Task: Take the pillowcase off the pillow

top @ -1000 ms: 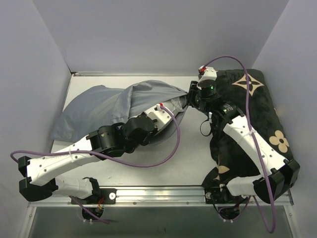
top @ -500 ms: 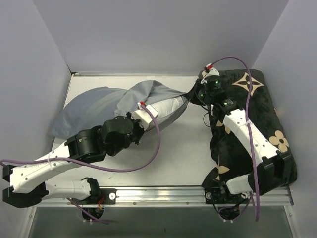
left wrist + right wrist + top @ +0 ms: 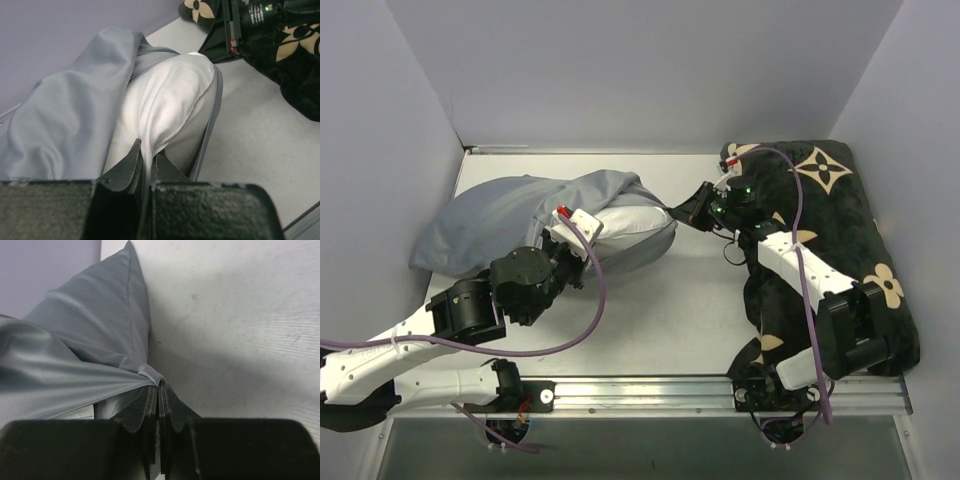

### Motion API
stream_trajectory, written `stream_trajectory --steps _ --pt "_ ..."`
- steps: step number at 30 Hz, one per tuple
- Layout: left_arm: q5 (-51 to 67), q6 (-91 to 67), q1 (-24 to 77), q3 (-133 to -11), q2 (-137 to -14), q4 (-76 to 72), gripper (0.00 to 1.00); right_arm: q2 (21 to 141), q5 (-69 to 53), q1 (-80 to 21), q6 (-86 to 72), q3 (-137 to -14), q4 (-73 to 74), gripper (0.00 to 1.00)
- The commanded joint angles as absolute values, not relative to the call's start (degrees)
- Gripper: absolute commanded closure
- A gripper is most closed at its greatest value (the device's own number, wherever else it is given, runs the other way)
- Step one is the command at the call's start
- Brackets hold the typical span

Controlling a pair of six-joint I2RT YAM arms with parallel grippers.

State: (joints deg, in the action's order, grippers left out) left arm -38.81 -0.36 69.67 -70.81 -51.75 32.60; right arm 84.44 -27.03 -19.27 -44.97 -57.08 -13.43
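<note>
The blue-grey pillowcase lies at the left of the table with its open end to the right. The white pillow bulges out of that opening. My left gripper is shut on a fold of the white pillow, pinched between its fingertips. The pillowcase drapes over the pillow's left side. My right gripper is shut on the rim of the pillowcase and holds it taut from the right. No blue tag shows.
A black cushion with beige flower motifs lies along the right side, under the right arm. Grey walls enclose the back, left and right. A metal rail runs along the near edge.
My left gripper has pulled back to the left, dragging the pillow with it. My right gripper has moved left and nearer, still holding the pillowcase rim.
</note>
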Motion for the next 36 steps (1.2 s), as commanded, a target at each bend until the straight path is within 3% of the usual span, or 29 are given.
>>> stream_trajectory --steps 1,8,19,26,31,36 --pt "-50.08 3.07 69.96 -74.18 -48.15 11.62 1.0 85.96 -23.28 -16.17 -48.77 -49.76 -22.22 1.0" --pt "-59.23 11.85 70.05 -76.55 -55.28 -7.08 1.0 77.27 -19.52 -21.53 -50.63 -37.98 -34.01 0.99" --pt "-60.12 24.52 70.49 -87.88 -67.41 -20.29 1.0 69.88 -11.96 -25.49 -49.92 -29.8 -38.58 0.97" --pt "-57.22 26.46 70.58 -96.58 -73.38 -20.74 1.0 71.8 -10.03 -28.2 -46.15 -33.39 -36.4 0.95" --pt "-56.78 25.75 70.75 -102.03 -77.86 -19.78 1.0 75.84 1.47 -39.62 -35.62 -39.45 -28.58 0.91" --pt "-54.41 20.76 68.22 -108.53 -83.22 -13.47 1.0 81.55 7.55 -42.54 -35.68 -37.71 -28.91 0.89"
